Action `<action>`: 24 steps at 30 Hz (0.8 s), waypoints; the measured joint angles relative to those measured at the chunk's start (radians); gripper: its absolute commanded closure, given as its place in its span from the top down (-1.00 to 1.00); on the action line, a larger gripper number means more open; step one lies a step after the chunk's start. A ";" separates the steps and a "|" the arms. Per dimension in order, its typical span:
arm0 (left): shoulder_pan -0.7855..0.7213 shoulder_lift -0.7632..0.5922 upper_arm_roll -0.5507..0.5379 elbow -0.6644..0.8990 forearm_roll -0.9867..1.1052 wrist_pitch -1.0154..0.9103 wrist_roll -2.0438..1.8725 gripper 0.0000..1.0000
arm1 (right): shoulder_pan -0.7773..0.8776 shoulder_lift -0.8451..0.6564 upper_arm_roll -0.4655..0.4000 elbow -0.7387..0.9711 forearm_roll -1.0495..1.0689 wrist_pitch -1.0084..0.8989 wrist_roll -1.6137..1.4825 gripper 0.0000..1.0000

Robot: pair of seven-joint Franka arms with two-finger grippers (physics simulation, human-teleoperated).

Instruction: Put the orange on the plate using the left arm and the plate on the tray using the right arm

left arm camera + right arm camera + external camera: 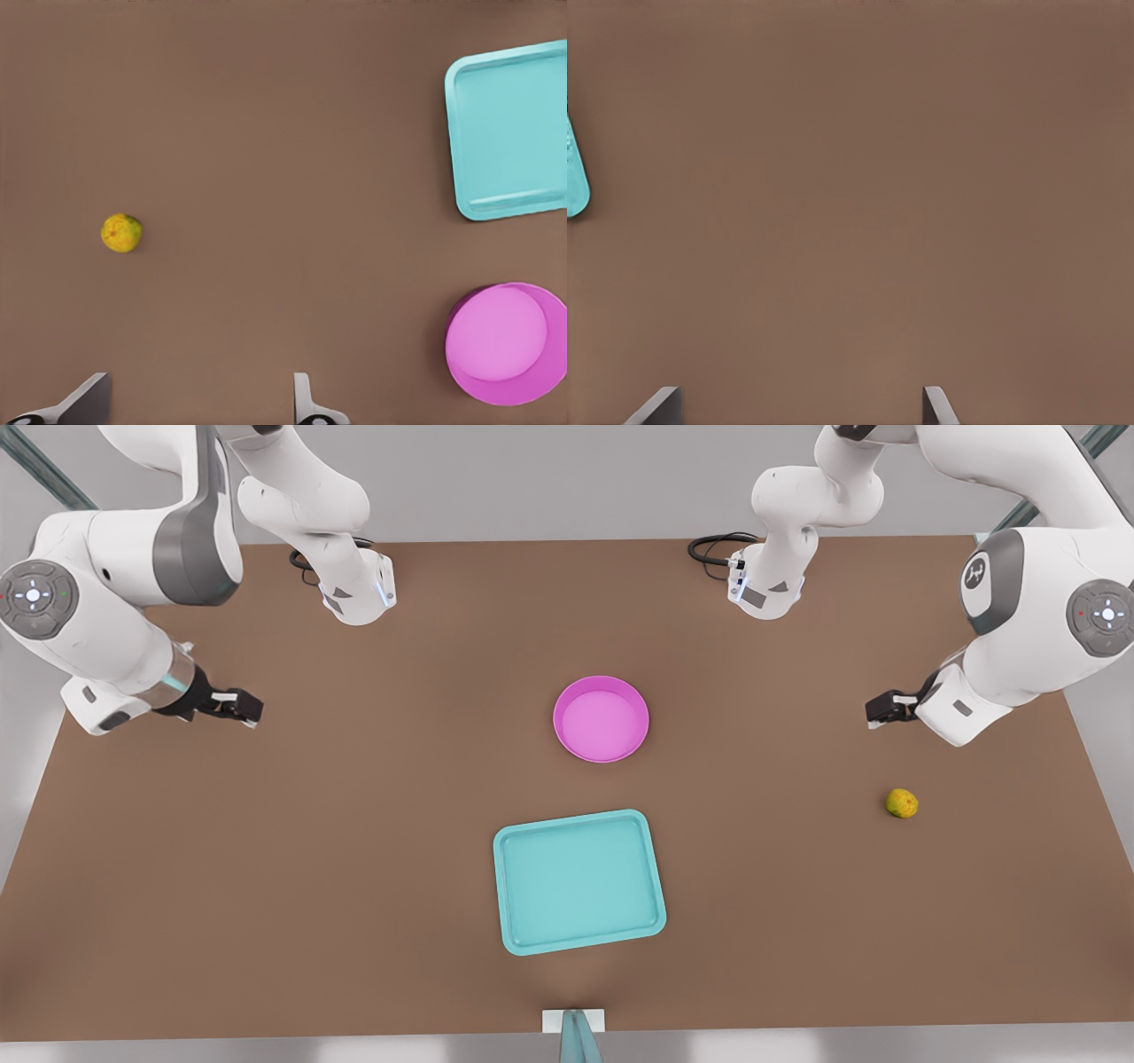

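Front view: nothing done yet. The orange (pixel 902 803) lies near the bench's right edge, beneath the left gripper (pixel 879 712); plate (pixel 601 718) and tray (pixel 578 882) sit mid-bench (apart). Both grippers, the right gripper (pixel 244 708) included, gape empty.

The pink plate (pixel 601 718) sits empty mid-table. The teal tray (pixel 578 882) lies empty just nearer. The yellow-green orange (pixel 901 803) rests far right, well apart.

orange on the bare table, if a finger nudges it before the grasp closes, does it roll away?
Probably. The orange is roundish, sits alone on the flat brown table, with nothing beside it to stop it. It is slightly lumpy, so it may wobble rather than roll straight. The left gripper, open, looks wide enough to straddle it.
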 measured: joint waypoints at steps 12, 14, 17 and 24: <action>0.199 0.265 0.176 -0.437 -0.108 0.503 0.159 1.00 | 0.001 0.016 -0.001 0.004 -0.001 0.067 0.037 1.00; 0.215 0.288 0.178 -0.438 -0.117 0.573 0.224 1.00 | 0.000 0.017 -0.001 0.005 -0.001 0.069 0.041 1.00; 0.218 0.338 0.179 -0.435 -0.121 0.670 0.315 1.00 | 0.001 0.019 -0.001 0.003 -0.001 0.070 0.046 1.00; 0.224 0.405 0.179 -0.436 -0.130 0.798 0.474 1.00 | -0.001 0.023 -0.001 0.002 -0.001 0.070 0.056 1.00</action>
